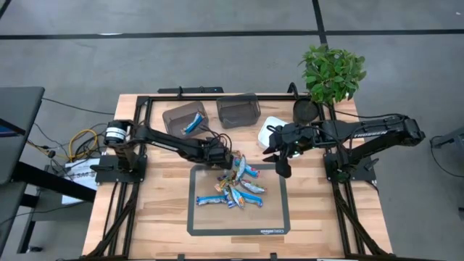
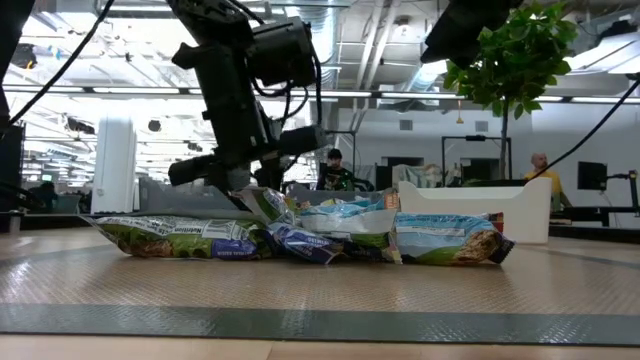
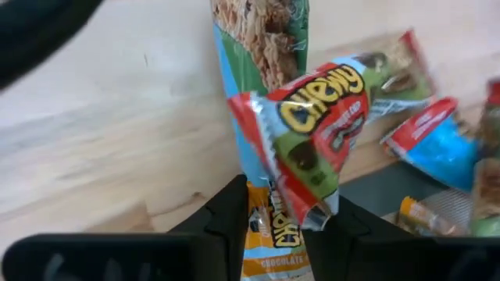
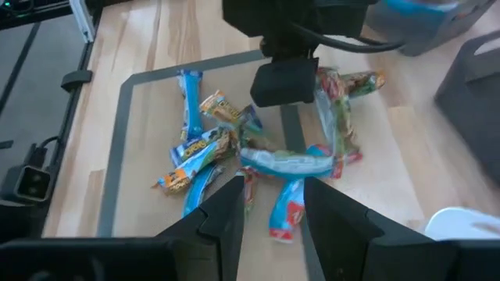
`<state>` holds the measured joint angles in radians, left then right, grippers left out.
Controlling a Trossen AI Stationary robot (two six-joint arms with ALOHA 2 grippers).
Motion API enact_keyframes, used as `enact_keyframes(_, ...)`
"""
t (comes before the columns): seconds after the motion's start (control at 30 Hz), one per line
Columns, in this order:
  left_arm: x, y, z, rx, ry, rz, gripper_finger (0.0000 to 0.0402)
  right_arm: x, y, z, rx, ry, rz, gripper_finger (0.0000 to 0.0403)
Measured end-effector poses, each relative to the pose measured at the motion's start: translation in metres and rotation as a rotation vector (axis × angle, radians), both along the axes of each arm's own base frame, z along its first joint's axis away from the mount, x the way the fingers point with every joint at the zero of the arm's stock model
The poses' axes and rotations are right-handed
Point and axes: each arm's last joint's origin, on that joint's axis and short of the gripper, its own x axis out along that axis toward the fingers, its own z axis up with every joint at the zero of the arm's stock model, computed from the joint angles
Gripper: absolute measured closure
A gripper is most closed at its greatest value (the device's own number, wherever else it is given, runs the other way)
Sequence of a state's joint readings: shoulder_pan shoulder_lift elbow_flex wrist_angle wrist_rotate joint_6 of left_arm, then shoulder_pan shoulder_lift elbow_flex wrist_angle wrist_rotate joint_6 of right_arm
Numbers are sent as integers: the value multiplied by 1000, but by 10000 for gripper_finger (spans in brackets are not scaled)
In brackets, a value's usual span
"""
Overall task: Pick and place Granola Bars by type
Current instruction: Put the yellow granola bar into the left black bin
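High view: the left gripper [image 1: 222,154], clamped on one Chewy bar [image 3: 312,125], sits at the mat's [image 1: 199,221] top-left edge beside the Granola Bars [image 1: 235,190], roughly ten heaped from mid-mat over its back edge. Two bins [image 1: 210,112] stand behind; the right gripper [image 1: 281,161] hovers apart, nearby.

Bright, even light; blurred wrist close-up.

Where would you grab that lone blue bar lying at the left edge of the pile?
Across its narrow middle, coming straight down from above. The blue bar lies flat and long on the mat, with bare mat along its outer side, so fingers would likely fit either side.
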<state>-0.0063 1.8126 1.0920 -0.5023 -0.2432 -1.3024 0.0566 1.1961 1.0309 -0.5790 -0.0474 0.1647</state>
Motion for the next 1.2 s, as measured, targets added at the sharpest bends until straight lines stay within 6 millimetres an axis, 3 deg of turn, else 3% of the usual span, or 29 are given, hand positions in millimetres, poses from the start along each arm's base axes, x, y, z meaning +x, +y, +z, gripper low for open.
enact_keyframes(0.33,-39,15,60,180,-3,145,321,7,-1,8,-53,-111,-21,278)
enact_keyframes(0.63,-94,63,110,329,47,305,319,10,-5,13,-124,-179,-104,278)
enact_keyframes(0.9,-112,101,115,286,105,306,312,13,-16,20,-238,-247,-293,278)
enact_keyframes(1.2,-119,119,105,209,160,233,300,14,-27,21,-238,-260,-339,278)
